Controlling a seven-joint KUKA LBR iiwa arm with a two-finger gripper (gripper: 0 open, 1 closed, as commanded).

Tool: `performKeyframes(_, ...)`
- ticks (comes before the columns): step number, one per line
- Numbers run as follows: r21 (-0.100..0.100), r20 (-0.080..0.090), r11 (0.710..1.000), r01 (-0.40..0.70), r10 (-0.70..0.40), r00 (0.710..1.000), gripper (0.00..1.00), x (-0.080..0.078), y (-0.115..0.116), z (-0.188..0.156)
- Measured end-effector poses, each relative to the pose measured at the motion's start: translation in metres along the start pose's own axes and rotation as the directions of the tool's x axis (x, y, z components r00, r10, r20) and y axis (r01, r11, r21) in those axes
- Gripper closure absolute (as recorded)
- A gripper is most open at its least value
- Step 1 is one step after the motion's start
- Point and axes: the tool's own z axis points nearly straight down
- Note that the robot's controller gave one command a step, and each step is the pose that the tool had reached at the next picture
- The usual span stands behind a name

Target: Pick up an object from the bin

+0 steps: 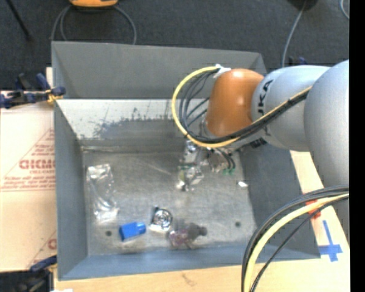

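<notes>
Beginning at the left of the grey bin (68, 187): a crumpled clear plastic wrapper (101, 190), flat on the floor near the left wall. Next, toward the near wall, a small blue block (132, 230), then just beside it a shiny silvery round piece (161, 218), then a dark purplish lump (186, 235); close together, seemingly not stacked. Above these in the view, around the bin's middle, the gripper (188, 176), hanging low from the orange-covered wrist (231, 102) over what looks like bare floor, apart from all three. Impossible to say whether open or closed, or whether gripping anything: too tangled with cables and a glint of green. Further right, a small white scrap (243, 184) and a dark speck (237, 225), both too tiny to identify. Judged as the approach step, with nothing evidently picked. Likeliest candidates: the silvery piece or the dark lump, being nearest. Next move calls for shifting toward the near wall, centring over one piece, and descending without nudging its neighbour. Right part of the floor hidden under the arm (304, 108).
</notes>
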Motion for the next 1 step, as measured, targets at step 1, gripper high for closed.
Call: performKeyframes(1, 0.0, -0.005, 1.0, 0.003, -0.003, 1.0, 1.0, 0.0228, -0.0247, -0.1397)
